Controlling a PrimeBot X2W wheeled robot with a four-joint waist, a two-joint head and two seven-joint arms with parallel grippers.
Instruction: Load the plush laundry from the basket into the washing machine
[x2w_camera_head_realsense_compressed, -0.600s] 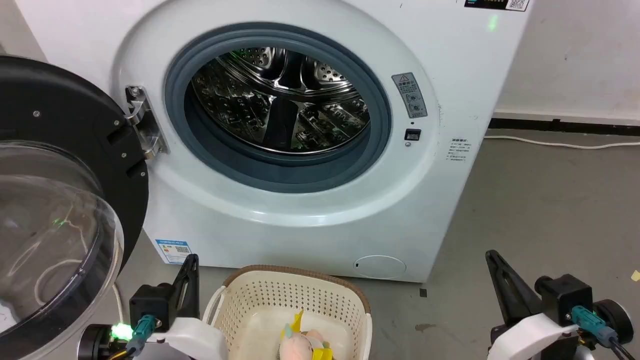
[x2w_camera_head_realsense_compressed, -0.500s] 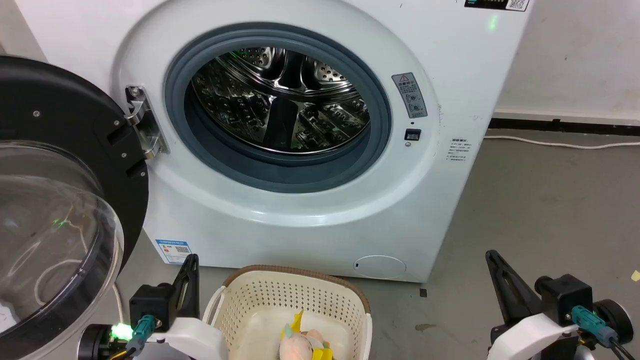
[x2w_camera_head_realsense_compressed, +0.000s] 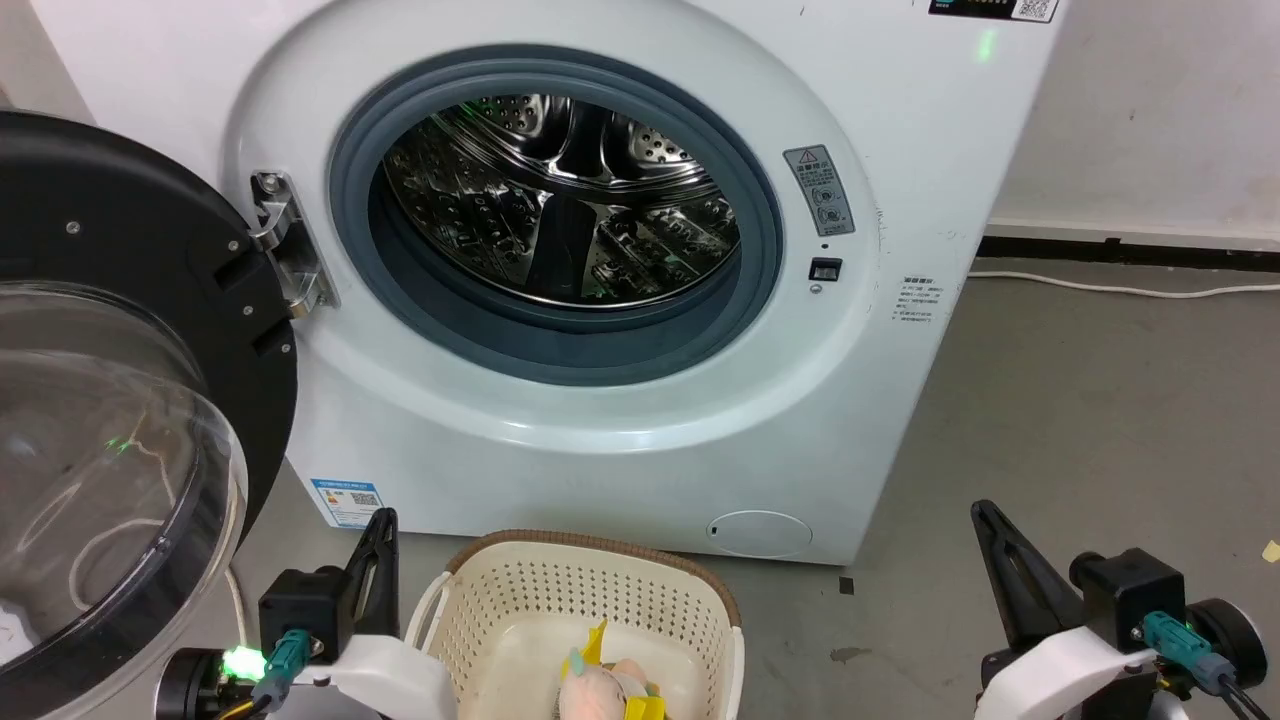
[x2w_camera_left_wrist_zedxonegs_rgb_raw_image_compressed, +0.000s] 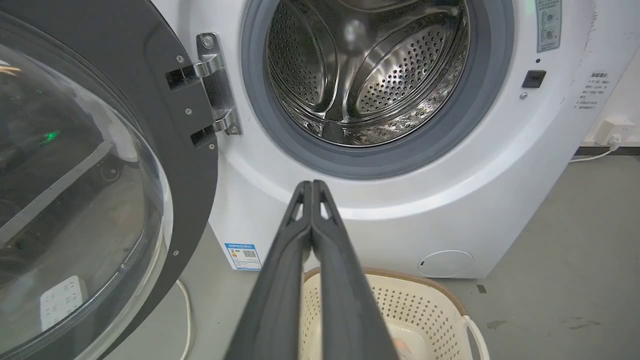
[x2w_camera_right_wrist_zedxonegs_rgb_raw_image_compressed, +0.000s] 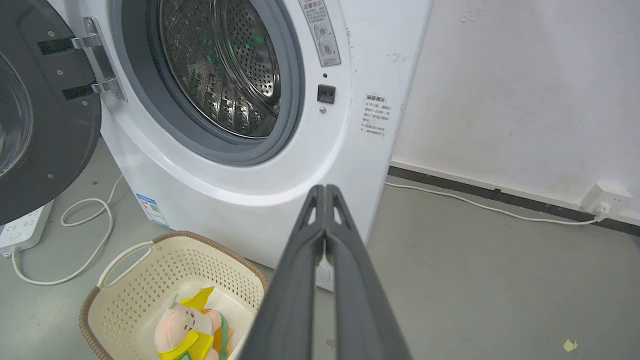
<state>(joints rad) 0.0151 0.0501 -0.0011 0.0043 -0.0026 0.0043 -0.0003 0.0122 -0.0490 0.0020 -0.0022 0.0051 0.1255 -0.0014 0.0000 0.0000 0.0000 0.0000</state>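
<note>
The plush laundry (x2w_camera_head_realsense_compressed: 610, 685) (x2w_camera_right_wrist_zedxonegs_rgb_raw_image_compressed: 190, 327), a small doll with a pale pink head and yellow trim, lies in the cream perforated basket (x2w_camera_head_realsense_compressed: 520, 590) (x2w_camera_right_wrist_zedxonegs_rgb_raw_image_compressed: 150, 265) (x2w_camera_left_wrist_zedxonegs_rgb_raw_image_compressed: 425, 310) on the floor in front of the white washing machine (x2w_camera_head_realsense_compressed: 620, 450) (x2w_camera_left_wrist_zedxonegs_rgb_raw_image_compressed: 380, 210) (x2w_camera_right_wrist_zedxonegs_rgb_raw_image_compressed: 220, 185). The machine's door (x2w_camera_head_realsense_compressed: 110, 300) (x2w_camera_left_wrist_zedxonegs_rgb_raw_image_compressed: 90, 165) stands swung open to the left, and the steel drum (x2w_camera_head_realsense_compressed: 560, 200) holds nothing. My left gripper (x2w_camera_head_realsense_compressed: 383, 520) (x2w_camera_left_wrist_zedxonegs_rgb_raw_image_compressed: 312, 184) is shut and empty, left of the basket. My right gripper (x2w_camera_head_realsense_compressed: 982, 512) (x2w_camera_right_wrist_zedxonegs_rgb_raw_image_compressed: 325, 188) is shut and empty, well right of the basket.
A white cable (x2w_camera_head_realsense_compressed: 1120, 290) (x2w_camera_right_wrist_zedxonegs_rgb_raw_image_compressed: 480, 202) runs along the grey floor by the wall at the right to a socket (x2w_camera_right_wrist_zedxonegs_rgb_raw_image_compressed: 607, 197). A power strip (x2w_camera_right_wrist_zedxonegs_rgb_raw_image_compressed: 22, 227) with a looped cord (x2w_camera_right_wrist_zedxonegs_rgb_raw_image_compressed: 85, 250) lies under the open door. A yellow scrap (x2w_camera_right_wrist_zedxonegs_rgb_raw_image_compressed: 567, 344) lies on the floor.
</note>
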